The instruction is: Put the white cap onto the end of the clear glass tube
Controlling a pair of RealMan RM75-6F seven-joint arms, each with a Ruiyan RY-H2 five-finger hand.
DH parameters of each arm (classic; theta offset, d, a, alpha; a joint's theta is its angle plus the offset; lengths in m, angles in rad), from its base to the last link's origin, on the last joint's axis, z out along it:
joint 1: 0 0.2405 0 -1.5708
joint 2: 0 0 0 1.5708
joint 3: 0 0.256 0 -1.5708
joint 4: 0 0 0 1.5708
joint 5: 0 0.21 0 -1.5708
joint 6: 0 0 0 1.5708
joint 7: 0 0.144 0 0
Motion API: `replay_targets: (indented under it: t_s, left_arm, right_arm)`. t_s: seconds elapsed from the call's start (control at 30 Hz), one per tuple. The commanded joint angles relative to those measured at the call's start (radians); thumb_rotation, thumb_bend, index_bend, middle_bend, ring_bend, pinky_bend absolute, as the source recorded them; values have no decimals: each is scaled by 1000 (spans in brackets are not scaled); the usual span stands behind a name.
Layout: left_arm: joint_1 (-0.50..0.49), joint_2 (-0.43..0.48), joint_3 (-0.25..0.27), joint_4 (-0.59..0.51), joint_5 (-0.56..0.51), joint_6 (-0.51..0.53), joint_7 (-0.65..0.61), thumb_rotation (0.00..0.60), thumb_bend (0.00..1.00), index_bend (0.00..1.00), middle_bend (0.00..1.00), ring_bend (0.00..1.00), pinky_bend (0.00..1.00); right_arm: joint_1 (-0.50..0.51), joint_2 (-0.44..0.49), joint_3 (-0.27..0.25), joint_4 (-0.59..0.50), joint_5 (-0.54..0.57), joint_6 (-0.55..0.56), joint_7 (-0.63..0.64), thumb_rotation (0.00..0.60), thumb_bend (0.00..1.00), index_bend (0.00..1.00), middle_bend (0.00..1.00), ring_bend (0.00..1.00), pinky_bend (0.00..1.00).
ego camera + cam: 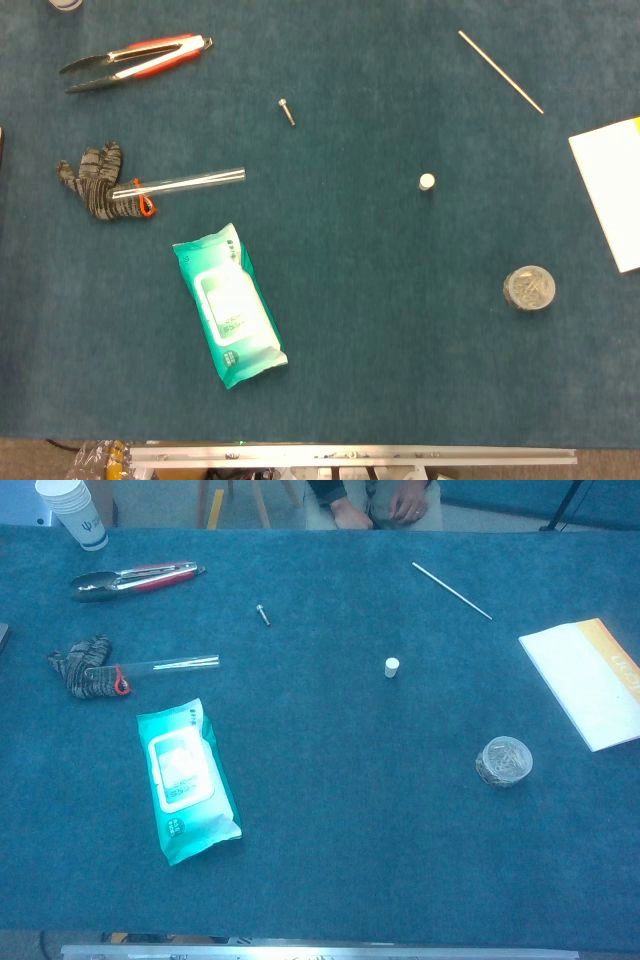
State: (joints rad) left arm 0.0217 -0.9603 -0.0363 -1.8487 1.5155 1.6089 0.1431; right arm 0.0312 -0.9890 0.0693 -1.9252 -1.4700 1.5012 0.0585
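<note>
The clear glass tube [185,183] [165,664] lies on its side on the blue table at the left, its left end resting over a grey knitted glove [93,180] [82,667] with a red loop beside it. The small white cap [427,181] [392,667] stands alone near the table's middle, well to the right of the tube. Neither of my hands shows in the head view or the chest view.
A teal wet-wipe pack [231,305] [186,778] lies just below the tube. Red-handled tongs [135,60] [132,579], a small bolt [287,111], a thin rod [501,71], a round tin [528,289], a white-and-yellow booklet [612,190] and a paper cup [73,510] are spread around.
</note>
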Motion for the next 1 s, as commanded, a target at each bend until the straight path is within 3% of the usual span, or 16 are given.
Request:
replay_targets:
  t_s: [0.03,0.67,1.0]
  left_arm:
    - [-1,0,1,1,0,-3,-1,600,295,304,146,0,62]
    - [-9,12,3,-13,5,-18,7,600,295,304,146,0,62]
    - [-10,23,9,-17,14,-23,-7,600,295,304,146,0,62]
  right_arm:
    - [-1,0,-1,-1,0,-1,0,600,329,369,257,90,194]
    - [8,4,0,3,-8,-18,29,600,329,369,257,90,194]
    - [104,-5,40,-16,14,-133,-19,600,329,369,256,91,194]
